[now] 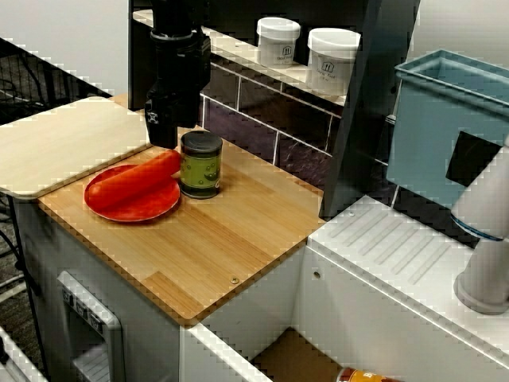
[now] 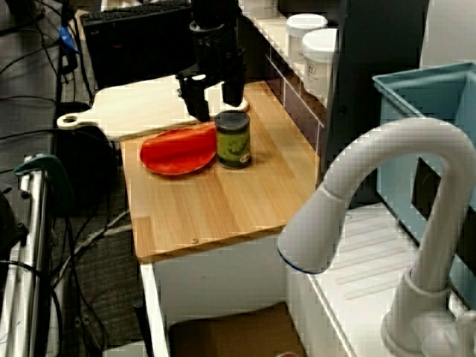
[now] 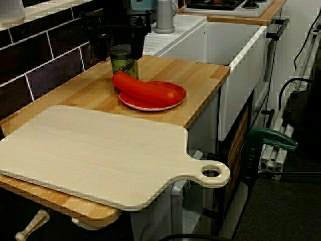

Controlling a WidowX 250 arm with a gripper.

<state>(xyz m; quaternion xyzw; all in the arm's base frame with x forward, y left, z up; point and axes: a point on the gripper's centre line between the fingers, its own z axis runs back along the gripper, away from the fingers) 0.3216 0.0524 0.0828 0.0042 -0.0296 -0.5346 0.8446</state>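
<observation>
Hand (image 2: 215, 100) spread beside one can (image 2: 233, 140), one pepper (image 1: 131, 177), one plate (image 1: 134, 209).

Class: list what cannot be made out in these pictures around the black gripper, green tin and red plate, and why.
- Round green tin with dark lid: label print too small, every view.
- Black gripper: fingertips lost against dark wall, board-end view.
- Long red vegetable: merges with flat red plate, tap-side view.
- Orange object: cut off by bottom edge, shelf-facing view.
</observation>
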